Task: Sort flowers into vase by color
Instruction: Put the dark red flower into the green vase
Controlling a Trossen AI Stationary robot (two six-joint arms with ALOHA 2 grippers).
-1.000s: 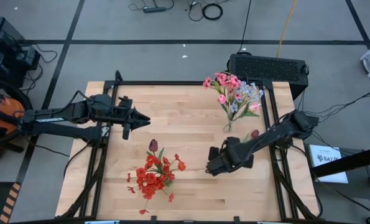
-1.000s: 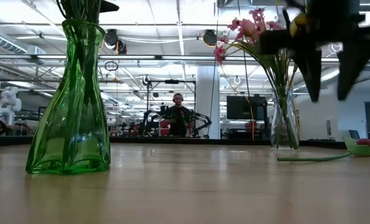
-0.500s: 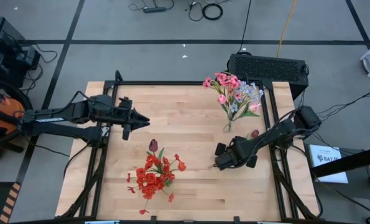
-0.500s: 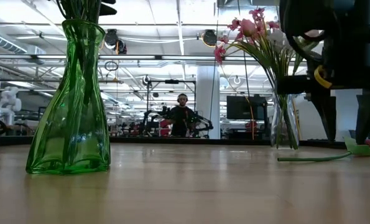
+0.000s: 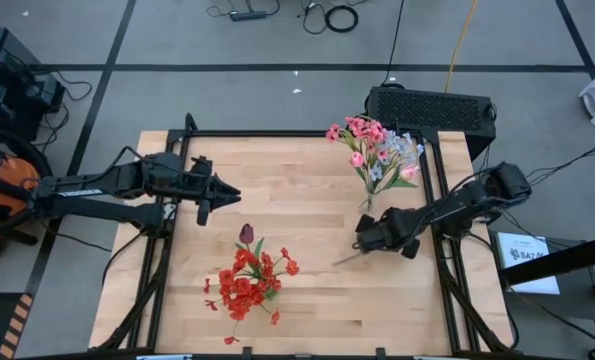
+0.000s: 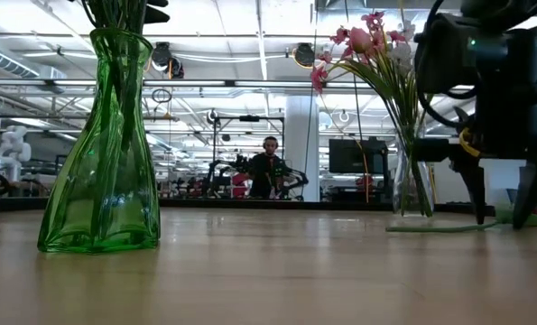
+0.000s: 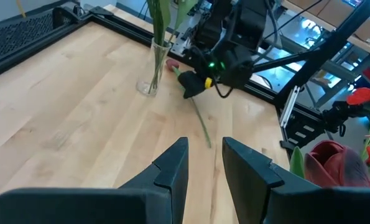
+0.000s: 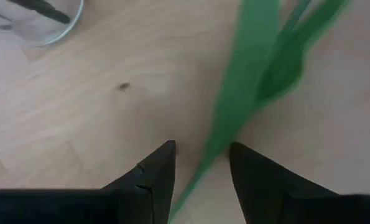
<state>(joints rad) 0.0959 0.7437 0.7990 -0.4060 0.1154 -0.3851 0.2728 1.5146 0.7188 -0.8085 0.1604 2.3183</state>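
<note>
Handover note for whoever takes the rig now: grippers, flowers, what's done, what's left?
Right gripper: open, low over the loose tulip stem lying beside the clear vase, stem between its fingers, not gripped.
Left gripper: open, empty, waiting at the table's left.
Done: red flowers in green vase; pink flowers in clear vase.
Left: grasp the stem and place it in a vase.

Colours across the pale wood worktop (image 5: 307,180)

Green glass vase (image 6: 103,144) with red blossoms (image 5: 245,285) and maroon tulip (image 5: 246,233); clear vase (image 7: 151,67) with pink blooms (image 5: 365,134); green stem (image 8: 234,118) between black fingers (image 8: 155,171).
</note>
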